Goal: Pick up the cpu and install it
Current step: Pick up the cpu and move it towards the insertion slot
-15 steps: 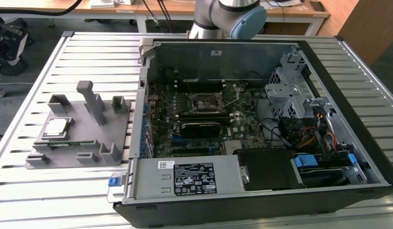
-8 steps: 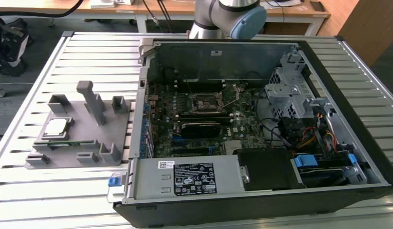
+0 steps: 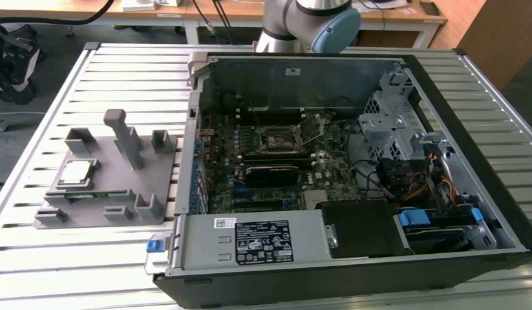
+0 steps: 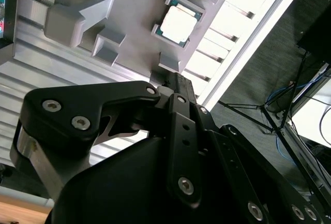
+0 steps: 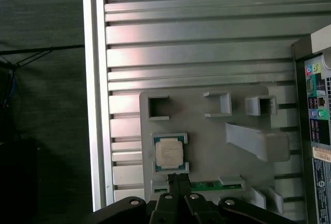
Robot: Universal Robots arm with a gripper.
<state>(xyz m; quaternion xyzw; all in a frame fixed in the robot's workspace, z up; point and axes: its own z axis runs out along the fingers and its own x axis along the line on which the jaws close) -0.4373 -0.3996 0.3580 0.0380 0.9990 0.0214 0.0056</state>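
So the cpu (image 5: pixel 169 152) is sitting flat in its pocket on the grey fixture block (image 5: pixel 212 141), out on the slatted tabletop (image 5: pixel 181 32) just beside the open PC case (image 3: pixel 300 77), on the exterior view's left. It's square, so no long axis to fuss over. In the first wrist view the gripper (image 5: pixel 178 179) looks pressed together with nothing in it, hanging over the block. I'd say the chip lies just past the tips, not squarely under them.
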